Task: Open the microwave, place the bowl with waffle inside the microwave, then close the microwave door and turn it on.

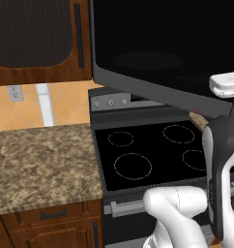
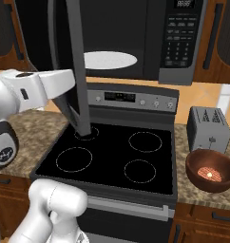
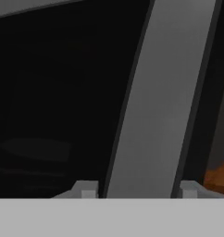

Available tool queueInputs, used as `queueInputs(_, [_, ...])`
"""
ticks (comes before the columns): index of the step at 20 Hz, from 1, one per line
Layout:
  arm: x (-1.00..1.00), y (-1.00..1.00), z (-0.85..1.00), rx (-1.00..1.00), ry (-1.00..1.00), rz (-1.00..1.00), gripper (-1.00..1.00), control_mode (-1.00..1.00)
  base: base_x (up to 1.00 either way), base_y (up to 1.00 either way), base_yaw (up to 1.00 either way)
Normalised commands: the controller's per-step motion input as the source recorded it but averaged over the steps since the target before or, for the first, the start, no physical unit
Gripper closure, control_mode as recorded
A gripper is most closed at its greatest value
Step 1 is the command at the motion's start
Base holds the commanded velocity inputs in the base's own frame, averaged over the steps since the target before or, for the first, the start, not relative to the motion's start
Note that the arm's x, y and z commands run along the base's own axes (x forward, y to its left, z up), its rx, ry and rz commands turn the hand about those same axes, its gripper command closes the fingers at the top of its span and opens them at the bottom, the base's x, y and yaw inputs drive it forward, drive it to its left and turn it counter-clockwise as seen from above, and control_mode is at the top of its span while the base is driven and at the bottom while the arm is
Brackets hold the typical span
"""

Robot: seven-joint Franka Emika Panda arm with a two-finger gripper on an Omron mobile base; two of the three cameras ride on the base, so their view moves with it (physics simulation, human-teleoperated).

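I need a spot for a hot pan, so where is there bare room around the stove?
The granite counter left of the stove is bare, bordered by the tiled wall. All four burners are free, though the open microwave door hangs over the back left one. The right counter is crowded by the toaster and bowl.

End effector grip perhaps unclear.

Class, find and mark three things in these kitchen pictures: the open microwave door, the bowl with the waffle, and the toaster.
microwave door (image 2: 75, 61): right base view, on its grey frame edge, swung open.
bowl (image 2: 197, 163): right base view, on its brown left wall; waffle inside.
toaster (image 2: 209, 133): right base view, on its grey front face.
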Motion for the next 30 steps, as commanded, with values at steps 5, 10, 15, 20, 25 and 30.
queueInputs(5, [-0.06,1.0,-0.05,0.0,0.01,0.0,1.0,-1.0,0.0,0.0,0.0])
queueInputs(10, [0.0,1.0,-0.14,0.0,-0.06,0.03,1.0,-1.0,0.0,0.0,0.0])
queueInputs(15, [0.03,1.0,-0.21,0.05,-0.02,0.02,1.0,-1.0,0.0,0.0,0.0])
queueInputs(20, [0.43,1.0,-0.38,0.1,0.0,0.02,1.0,-1.0,0.0,0.0,0.0])
queueInputs(25, [0.93,1.0,-0.59,0.03,-0.01,0.1,1.0,-1.0,0.0,0.0,0.0])
queueInputs(30, [0.76,0.51,-0.64,0.07,-0.03,0.09,-1.0,-1.0,0.0,0.0,0.0])
